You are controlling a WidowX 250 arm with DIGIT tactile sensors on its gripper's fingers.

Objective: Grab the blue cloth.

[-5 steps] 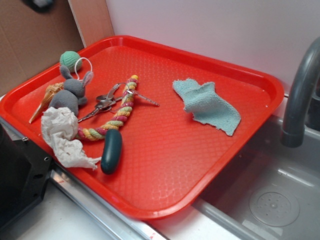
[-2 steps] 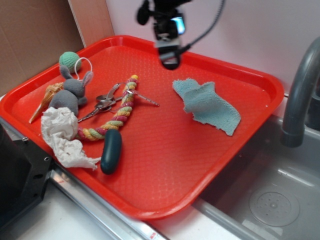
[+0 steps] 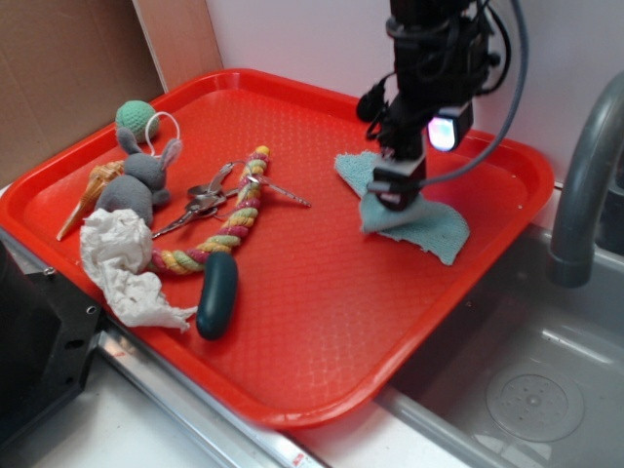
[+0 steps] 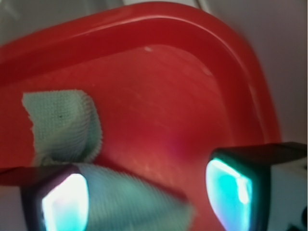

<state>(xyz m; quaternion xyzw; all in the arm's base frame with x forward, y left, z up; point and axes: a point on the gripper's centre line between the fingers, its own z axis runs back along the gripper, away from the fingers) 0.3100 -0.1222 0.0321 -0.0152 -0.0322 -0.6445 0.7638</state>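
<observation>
The cloth (image 3: 414, 214) lies at the tray's (image 3: 292, 390) right end, near the rim; our pincer (image 3: 395, 185) hangs over its middle, spread; we judge the right finger (image 4: 231, 187), over bare tray, may miss and merely drag it.

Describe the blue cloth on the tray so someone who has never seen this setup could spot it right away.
Start at the red tray beside the sink. The blue cloth lies alone on its right side, under the gripper. It is a pale blue-green woven rag, rumpled and frayed, unlike the crumpled white tissue among the toys on the left.
</observation>
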